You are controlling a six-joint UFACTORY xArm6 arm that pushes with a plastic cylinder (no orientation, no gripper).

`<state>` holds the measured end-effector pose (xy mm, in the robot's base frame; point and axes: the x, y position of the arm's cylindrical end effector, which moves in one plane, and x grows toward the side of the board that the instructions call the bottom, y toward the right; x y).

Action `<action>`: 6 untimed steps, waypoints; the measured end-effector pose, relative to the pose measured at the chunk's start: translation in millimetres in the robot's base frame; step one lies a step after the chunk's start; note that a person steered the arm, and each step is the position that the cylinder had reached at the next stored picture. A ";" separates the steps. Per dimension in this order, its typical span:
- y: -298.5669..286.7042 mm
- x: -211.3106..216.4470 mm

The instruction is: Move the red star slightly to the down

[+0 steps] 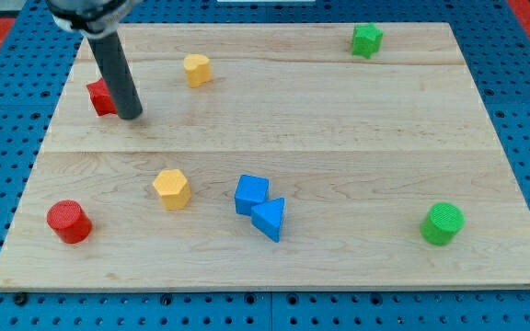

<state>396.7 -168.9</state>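
The red star (100,97) lies near the view's upper left of the wooden board (339,138), partly hidden behind my rod. My tip (131,116) rests on the board just to the right of the star and slightly below it, touching or almost touching its right side. A red cylinder (68,222) stands at the lower left.
A yellow block (197,69) sits near the top, right of the star. A yellow hexagon (171,188) lies lower left of centre. A blue cube (251,194) and a blue triangle (270,219) touch each other. A green star-like block (367,39) is top right, a green cylinder (443,223) lower right.
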 end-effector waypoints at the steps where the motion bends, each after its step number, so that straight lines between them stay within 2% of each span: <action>1: 8.5 -38.7; 2: -17.6 -108.9; 3: -60.1 -82.5; 4: -47.9 -40.7; 6: -135.5 -16.9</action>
